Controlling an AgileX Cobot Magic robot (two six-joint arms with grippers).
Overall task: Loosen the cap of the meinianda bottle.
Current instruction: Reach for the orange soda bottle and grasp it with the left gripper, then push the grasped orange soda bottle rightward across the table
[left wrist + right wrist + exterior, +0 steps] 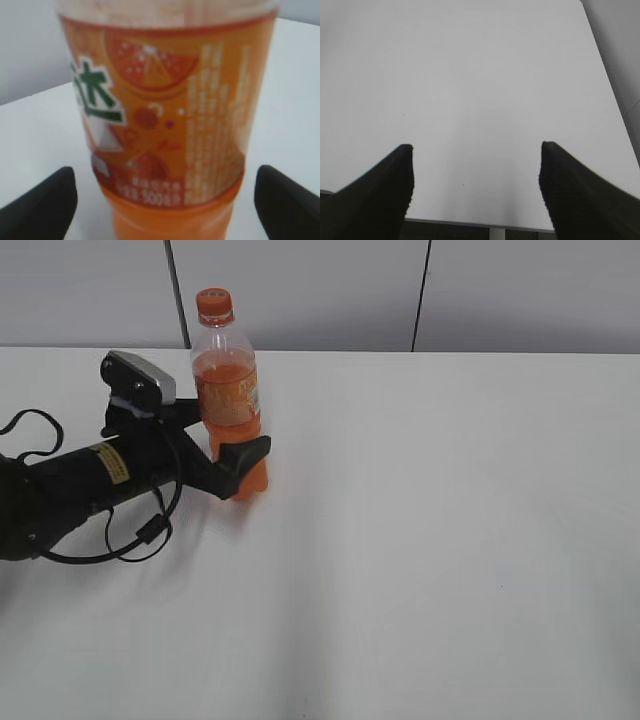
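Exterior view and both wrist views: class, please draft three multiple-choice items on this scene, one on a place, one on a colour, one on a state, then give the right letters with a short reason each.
1. Where does the meinianda bottle stand on the table?
A. Left part, towards the far edge
B. Right part, near edge
C. Dead centre

2. What colour is the cap?
A. Blue
B. Orange
C. White

3. How is the left pincer placed at the bottle?
A. Clamped on the cap
B. Lying far from the bottle
C. Open, a finger on either side of the lower body

Key:
1 A: the exterior view shows the bottle upright, left of the middle and near the back.
2 B: the cap matches the orange drink.
3 C: in the left wrist view a gap shows between each dark finger and the bottle.
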